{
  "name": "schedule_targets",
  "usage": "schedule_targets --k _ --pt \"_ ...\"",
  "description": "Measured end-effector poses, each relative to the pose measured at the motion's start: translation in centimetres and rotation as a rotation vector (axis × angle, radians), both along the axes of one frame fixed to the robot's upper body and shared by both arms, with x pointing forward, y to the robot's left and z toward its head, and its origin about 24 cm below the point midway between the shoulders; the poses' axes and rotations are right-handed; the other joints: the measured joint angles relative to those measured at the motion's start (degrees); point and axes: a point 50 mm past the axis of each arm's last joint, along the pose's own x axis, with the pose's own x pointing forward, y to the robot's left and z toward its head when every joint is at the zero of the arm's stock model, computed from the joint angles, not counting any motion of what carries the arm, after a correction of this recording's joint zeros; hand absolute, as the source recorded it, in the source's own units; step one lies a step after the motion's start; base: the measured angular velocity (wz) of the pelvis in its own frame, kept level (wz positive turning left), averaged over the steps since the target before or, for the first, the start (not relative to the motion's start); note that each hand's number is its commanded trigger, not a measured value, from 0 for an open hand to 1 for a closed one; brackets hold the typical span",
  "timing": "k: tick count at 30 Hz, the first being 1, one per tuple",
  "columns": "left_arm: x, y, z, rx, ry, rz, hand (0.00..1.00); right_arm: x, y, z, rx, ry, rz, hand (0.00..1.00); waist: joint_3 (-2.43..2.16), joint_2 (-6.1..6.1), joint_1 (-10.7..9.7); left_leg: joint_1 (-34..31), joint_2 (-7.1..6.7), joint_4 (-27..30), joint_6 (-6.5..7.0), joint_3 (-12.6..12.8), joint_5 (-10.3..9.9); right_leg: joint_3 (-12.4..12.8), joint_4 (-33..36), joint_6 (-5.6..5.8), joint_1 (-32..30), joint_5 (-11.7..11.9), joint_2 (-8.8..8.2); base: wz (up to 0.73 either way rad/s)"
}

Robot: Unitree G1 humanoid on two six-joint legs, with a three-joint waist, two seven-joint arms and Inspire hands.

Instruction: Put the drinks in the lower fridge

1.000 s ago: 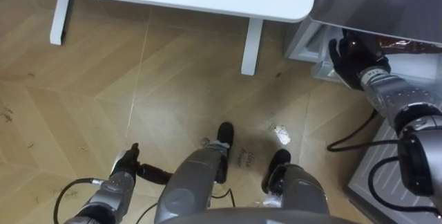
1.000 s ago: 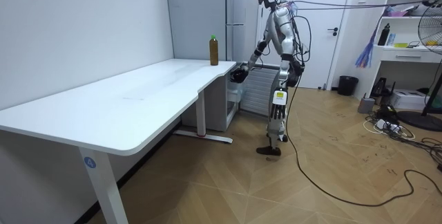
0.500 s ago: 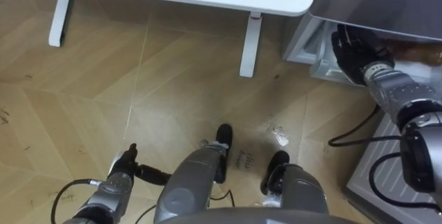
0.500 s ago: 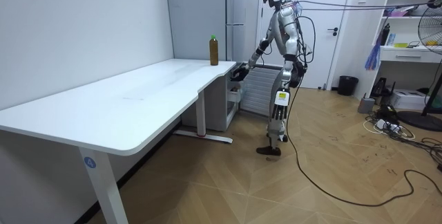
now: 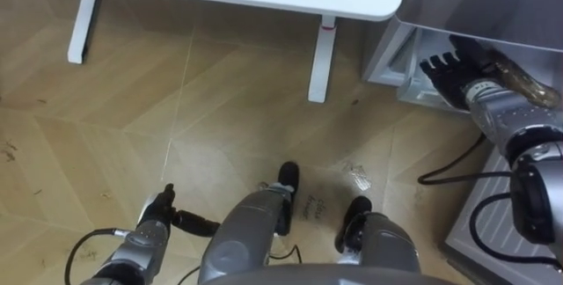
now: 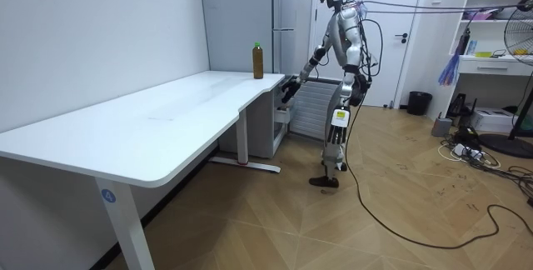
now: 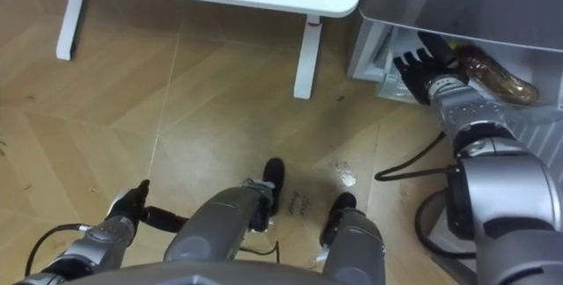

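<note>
The right robot hand (image 5: pixel 453 67), straight fingers spread and empty, is hovering in the grey lower fridge (image 5: pixel 387 56) just beside a brown drink bottle (image 5: pixel 521 76) lying inside, so placing is seemingly finishing and next is probably pulling clear to fetch the green-capped brown bottle (image 6: pixel 257 60) on the white table (image 6: pixel 166 112), the left robot hand (image 5: pixel 160 208) hanging low.

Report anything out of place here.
A bottle lies on its side in the lower fridge, beside the open right hand. A small white scrap sits on the floor near the robot's feet. A second bottle stands on the desk.
</note>
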Motion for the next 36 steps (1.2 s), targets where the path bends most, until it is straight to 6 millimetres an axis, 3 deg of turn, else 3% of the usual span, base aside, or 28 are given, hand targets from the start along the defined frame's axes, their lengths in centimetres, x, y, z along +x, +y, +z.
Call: schedule_targets --k 8,14,20,22,25,31,36 --pt "0.0 0.0 0.0 -0.002 0.001 -0.002 0.00 -0.5 -0.1 -0.5 0.001 0.031 -0.004 0.00 -0.02 0.02 0.0 2.1 0.13 -0.7 0.01 0.1 0.0 -0.1 -1.2 0.10 2.3 0.2 0.21 0.00" --pt "-0.5 0.1 -0.2 -0.007 0.021 0.012 0.00 -2.5 -0.6 -2.2 0.007 0.061 -0.014 0.00 -0.14 -0.13 -1.0 5.7 0.43 -2.4 0.10 0.1 -0.1 -1.3 -4.5 0.37 7.0 0.8 0.98 0.01" --pt "-1.2 0.4 -0.3 -0.035 0.034 0.051 0.00 -5.1 -1.6 -4.0 0.008 0.078 -0.062 0.00 -1.09 -0.71 -2.7 8.7 1.03 -3.7 0.21 0.8 -0.3 -1.1 -7.2 0.31 10.3 1.5 1.88 -0.04" --pt "-1.8 0.6 -0.4 -0.047 0.039 0.069 0.00 -6.9 -1.9 -5.1 0.003 0.107 -0.071 0.00 -1.79 -0.60 -3.2 11.6 1.26 -4.7 -0.02 0.8 -0.5 -1.2 -9.8 0.45 13.4 2.1 2.46 -0.03" --pt "-2.5 0.9 -0.5 -0.051 0.047 0.097 0.00 -9.3 -2.2 -6.5 -0.001 0.147 -0.079 0.00 -2.37 -0.67 -3.2 14.2 1.72 -5.2 -0.30 1.2 -1.2 -1.2 -12.0 0.46 16.6 2.5 3.19 -0.10" --pt "-5.2 1.9 -0.8 -0.039 0.088 0.178 0.00 -12.6 -1.8 -8.4 0.006 0.187 -0.087 0.00 -2.54 -1.20 -4.7 17.2 2.67 -5.2 -1.13 1.3 -2.4 -1.3 -15.5 -0.08 20.9 3.3 4.65 -0.04" --pt "-6.9 1.9 -1.1 -0.018 0.121 0.186 0.00 -15.9 -0.7 -10.2 0.038 0.254 -0.097 0.00 -2.59 -1.34 -5.0 19.3 2.83 -5.6 -1.56 1.6 -3.3 -0.9 -16.3 -0.03 23.1 2.9 4.90 -0.06"
